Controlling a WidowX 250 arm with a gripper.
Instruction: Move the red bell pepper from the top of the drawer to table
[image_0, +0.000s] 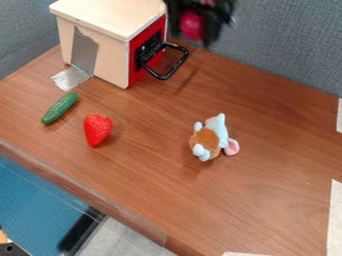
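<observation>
Your gripper (194, 34) grips the red bell pepper (191, 24) between its jaws, on the handle side of the wooden drawer box (100, 42). Nearby lie your cucumber (60, 108) and strawberry (97, 129); farther off, a plush toy (210, 138).

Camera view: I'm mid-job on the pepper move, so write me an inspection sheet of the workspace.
Surface: brown wooden table, pale strip at its right edge.
Job's things: small drawer unit at upper left, black handle jutting out; red item, probably the bell pepper, off the table, at the gripper.
Clutter: green cucumber, red strawberry, plush toy, all on the table.
Gripper: at the top edge, right of the drawer unit, apparently holding the red item.
Cables: nothing seen.
Surroundings: grey partition behind the table; blue area below its front edge.
</observation>
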